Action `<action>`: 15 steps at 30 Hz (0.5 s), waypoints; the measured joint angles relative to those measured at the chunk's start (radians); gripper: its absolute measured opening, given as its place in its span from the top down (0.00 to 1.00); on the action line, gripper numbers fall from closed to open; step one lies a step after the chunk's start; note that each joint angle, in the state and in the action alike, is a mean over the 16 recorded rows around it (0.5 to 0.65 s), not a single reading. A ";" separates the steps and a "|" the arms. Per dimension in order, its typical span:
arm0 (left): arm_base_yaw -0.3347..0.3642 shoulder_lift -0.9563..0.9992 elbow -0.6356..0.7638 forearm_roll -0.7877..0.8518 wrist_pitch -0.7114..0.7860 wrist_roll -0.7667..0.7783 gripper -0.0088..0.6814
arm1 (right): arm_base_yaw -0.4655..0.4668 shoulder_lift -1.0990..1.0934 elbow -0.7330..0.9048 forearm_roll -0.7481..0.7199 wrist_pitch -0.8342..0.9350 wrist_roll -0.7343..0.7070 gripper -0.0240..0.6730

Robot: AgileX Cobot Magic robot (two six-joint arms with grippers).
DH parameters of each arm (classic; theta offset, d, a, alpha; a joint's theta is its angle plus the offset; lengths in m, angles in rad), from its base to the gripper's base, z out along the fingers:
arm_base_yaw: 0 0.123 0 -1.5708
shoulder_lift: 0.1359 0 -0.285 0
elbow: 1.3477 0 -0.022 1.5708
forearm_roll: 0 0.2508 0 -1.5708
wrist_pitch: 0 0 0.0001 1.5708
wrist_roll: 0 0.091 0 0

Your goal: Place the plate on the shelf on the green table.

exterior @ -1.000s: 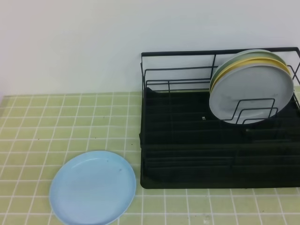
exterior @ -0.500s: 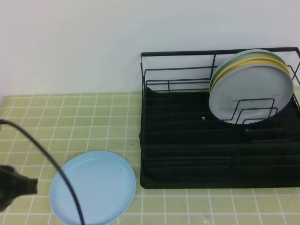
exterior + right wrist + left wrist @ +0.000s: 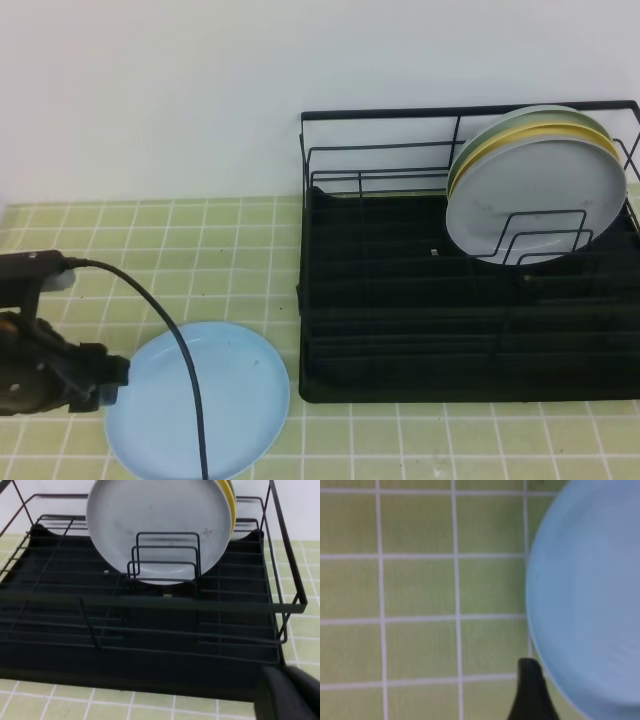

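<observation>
The light sky-blue plate (image 3: 205, 400) lies flat on the green table (image 3: 150, 240), just left of the shelf's front corner. The shelf (image 3: 400, 330) is a black wire rack on the right. My left gripper (image 3: 112, 378) hangs low at the plate's left edge. In the left wrist view one black fingertip (image 3: 532, 682) sits beside the plate's rim (image 3: 585, 595) over the tiles (image 3: 420, 585); the other finger is out of view. The right wrist view faces the shelf (image 3: 150, 645) from the front, with only a dark part of my right gripper (image 3: 290, 695) showing at the bottom right.
A grey-white plate (image 3: 535, 195) stands upright in the rack's back right dividers with a yellow plate (image 3: 520, 135) and a pale green one behind it; the grey-white plate also shows in the right wrist view (image 3: 155, 525). A black cable (image 3: 180, 350) arcs over the blue plate.
My left arm has come in from the lower left and moved up and right, its gripper now at the blue plate's left edge. Plate and shelf have not moved.
</observation>
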 joint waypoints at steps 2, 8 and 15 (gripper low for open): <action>0.000 0.046 -0.001 0.007 -0.033 -0.006 0.38 | 0.000 0.000 0.000 0.000 -0.002 0.000 0.95; 0.000 0.166 -0.009 0.012 -0.120 -0.009 0.44 | 0.000 0.000 0.000 0.001 -0.008 0.000 0.95; 0.000 0.276 -0.032 0.007 -0.170 -0.009 0.46 | 0.000 0.000 0.000 0.003 -0.009 0.000 0.95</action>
